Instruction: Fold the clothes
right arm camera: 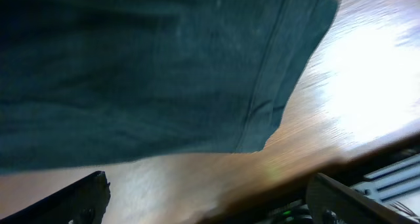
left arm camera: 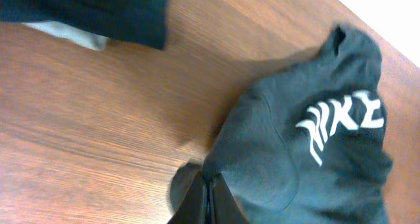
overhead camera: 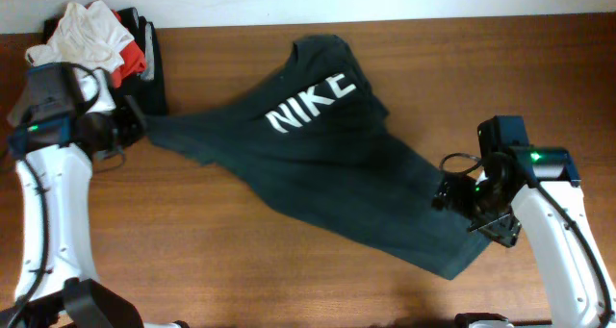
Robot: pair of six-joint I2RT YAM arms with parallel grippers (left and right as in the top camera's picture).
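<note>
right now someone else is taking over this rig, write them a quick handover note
Left gripper: shut on one edge of the charcoal-black cotton T-shirt with white block letters.
Right gripper: open at the shirt's opposite end, holding nothing.
Shirt: lies crumpled, drawn out diagonally across the brown wooden table, letters up.
Done: one grasp only; no fold yet.
Left: grasp the other end, flatten the shirt, then fold it.
</note>
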